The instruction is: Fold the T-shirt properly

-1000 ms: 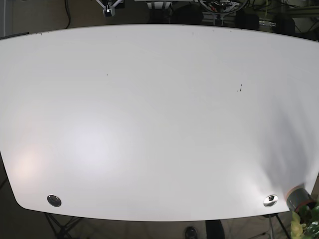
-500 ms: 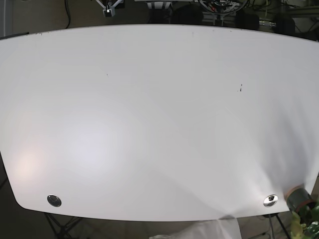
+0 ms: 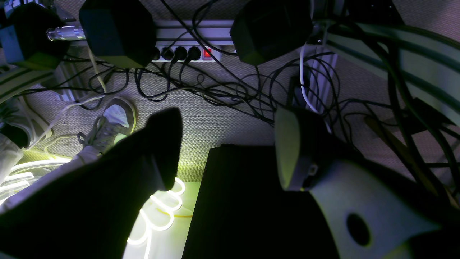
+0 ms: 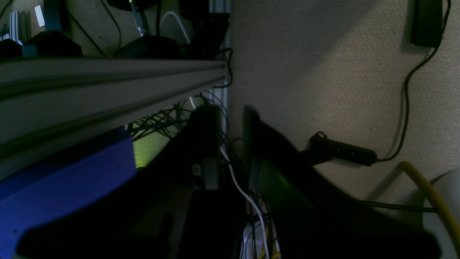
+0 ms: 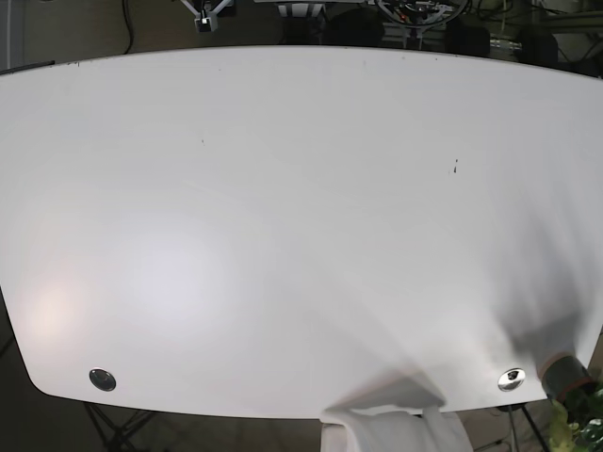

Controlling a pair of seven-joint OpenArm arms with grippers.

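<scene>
Two hands below white table (image 5: 283, 217): left hand (image 3: 226, 147) spread, right hand (image 4: 231, 144) seemingly near-clenched, empty; T-shirt (image 5: 391, 431) at edge; no legible writing.

A second ago the wide white bench (image 5: 283, 217) showed nothing at its near edge. Half a second ago a low strip of crumpled white cloth T-shirt (image 5: 391, 431) had just appeared below that edge, right of centre. Now the cloth stands higher in the base view, its top bunched against the bench's near edge, and a grey shadow (image 5: 396, 388) has spread onto the bench surface just above it. A second shadow has darkened the bench's near right corner.
</scene>
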